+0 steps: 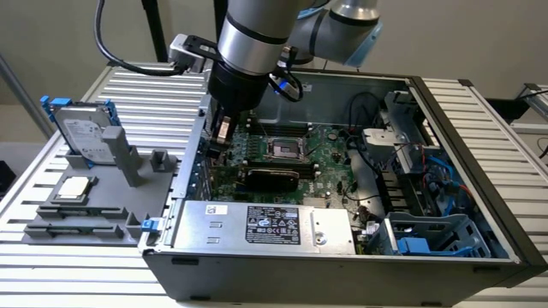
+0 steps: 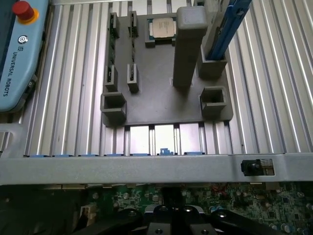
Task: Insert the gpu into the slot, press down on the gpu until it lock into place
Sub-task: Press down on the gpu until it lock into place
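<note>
Green circuit board fills the floor of the open computer case, which lies on its side on a ribbed aluminium table. In the exterior view the gpu sits across the motherboard, its black cooler shroud facing up, just in front of the square silver processor socket and just behind the grey labelled power-supply box. It lies level and low on the board; the slot under it is hidden by the card, so I cannot tell how deep it sits. The arm reaches down at the case wall on the exterior view's left, and its end effector hangs with fingers pressed together (nothing between them) just beside the card's bracket end; whether the tips touch the card I cannot tell. In the wrist view the dark fingers point at the board below the case's grey rim. Outside the case, a grey fixture tray carries a hard drive standing in a blue frame and a loose processor chip.
</note>
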`<state>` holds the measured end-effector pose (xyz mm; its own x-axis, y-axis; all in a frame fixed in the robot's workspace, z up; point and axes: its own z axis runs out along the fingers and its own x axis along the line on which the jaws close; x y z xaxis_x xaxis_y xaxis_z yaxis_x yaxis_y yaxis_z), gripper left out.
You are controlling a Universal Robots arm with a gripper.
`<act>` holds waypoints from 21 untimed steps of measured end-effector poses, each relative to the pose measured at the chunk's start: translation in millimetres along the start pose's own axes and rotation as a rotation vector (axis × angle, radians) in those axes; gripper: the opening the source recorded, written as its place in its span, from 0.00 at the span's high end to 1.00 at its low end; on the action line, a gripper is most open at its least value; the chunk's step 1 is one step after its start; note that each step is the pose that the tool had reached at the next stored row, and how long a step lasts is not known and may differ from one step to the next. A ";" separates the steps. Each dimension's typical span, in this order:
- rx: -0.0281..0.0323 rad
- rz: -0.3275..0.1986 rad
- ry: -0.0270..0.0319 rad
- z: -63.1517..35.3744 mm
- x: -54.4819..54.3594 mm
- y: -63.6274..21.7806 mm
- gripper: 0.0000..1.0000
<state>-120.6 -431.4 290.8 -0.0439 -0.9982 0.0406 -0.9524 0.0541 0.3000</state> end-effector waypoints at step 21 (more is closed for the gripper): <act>0.2852 0.000 -0.0127 -14.6 0.0 -7.1 0.89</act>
<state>-109.3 -431.4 302.5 -0.0458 -0.9986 0.0281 -0.9987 0.0464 0.0197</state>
